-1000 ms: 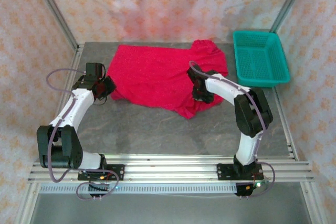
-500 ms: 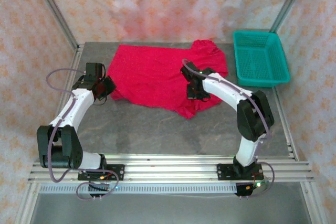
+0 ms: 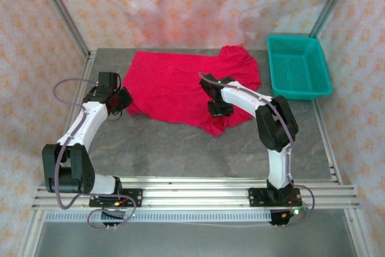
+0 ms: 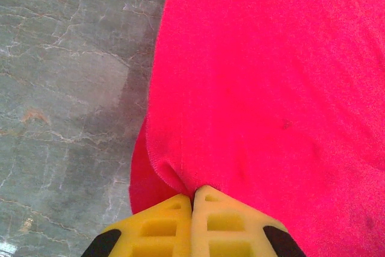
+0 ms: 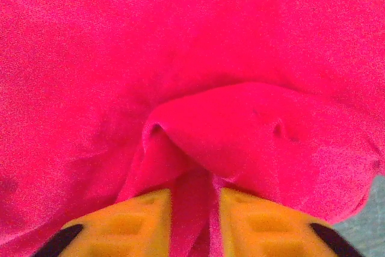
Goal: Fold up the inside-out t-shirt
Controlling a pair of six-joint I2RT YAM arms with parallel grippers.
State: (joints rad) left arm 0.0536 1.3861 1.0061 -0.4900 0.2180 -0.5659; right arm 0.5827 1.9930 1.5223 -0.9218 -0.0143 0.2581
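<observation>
While the red t-shirt (image 3: pixel 174 82) lay spread across the far middle of the surface (image 3: pixel 174 148), the left fingers (image 4: pixel 162 228) were closed tight on its near-left hem corner. The right fingers (image 5: pixel 147 218), slightly apart, stood around a raised fold close to its near-right edge. A teal basket (image 3: pixel 299 67) stood apart at the far right. Bare surface lay open along the near side.

T-shirt (image 3: pixel 174 85) spread on the table (image 3: pixel 174 148), basket (image 3: pixel 299 67) off to its right.
The t-shirt covers the far middle; the basket sits apart at the far right corner. The left gripper (image 3: pixel 126 104) is at its near left corner, the right gripper (image 3: pixel 218 111) on its near right part.
</observation>
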